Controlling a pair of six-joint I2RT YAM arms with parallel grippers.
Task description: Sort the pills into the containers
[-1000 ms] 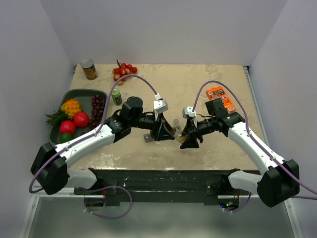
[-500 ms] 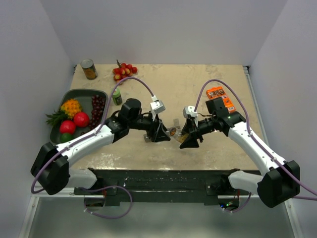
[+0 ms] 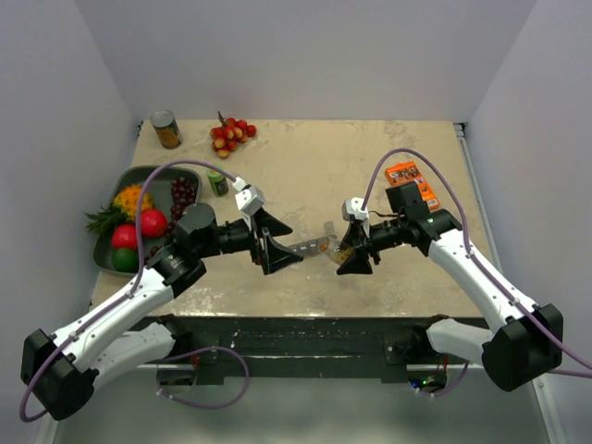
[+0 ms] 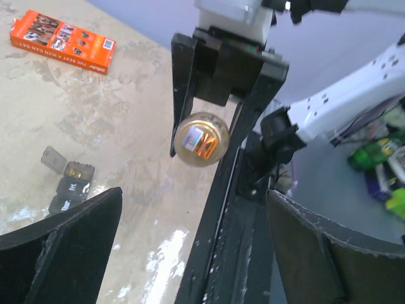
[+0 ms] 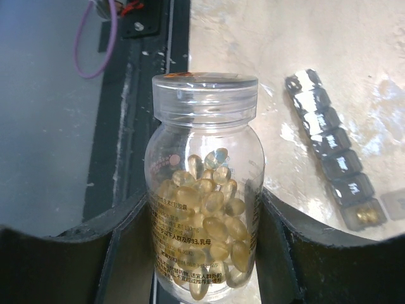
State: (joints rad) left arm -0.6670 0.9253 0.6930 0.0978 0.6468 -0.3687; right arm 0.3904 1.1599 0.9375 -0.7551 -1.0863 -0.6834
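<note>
**Right tool grips the pill bottle; left tool gapes wide with nothing in it**

Your left tool [image 3: 283, 246] sits near the middle of the table [image 3: 370, 157], its jaws spread wide and nothing between them. Your right tool [image 3: 349, 256] faces it from the right, closed on the bottle [image 5: 205, 190] with a finger on each side of the clear body. The clear cap is on.

The pills [image 5: 205, 215] show through the wall as a yellowish heap. The bottle's lowest part is cut off at the edge of the right wrist view, and its printed label is too small to read. From above, one end of the bottle sticks out to the left of the black fingers. The left wrist view shows only one round end, and you cannot tell which end.

The container strip [image 3: 310, 246] lies on the table between your two tools. In the right wrist view it runs just right of the bottle. Its end compartment holds a few yellowish pieces; the others are too dark to judge. In the left wrist view only one end shows, its lid flipped up, the rest hidden behind the finger [image 4: 63, 253].

An orange packet [image 3: 413, 182] lies on the far right, partly covered by your right arm.
</note>
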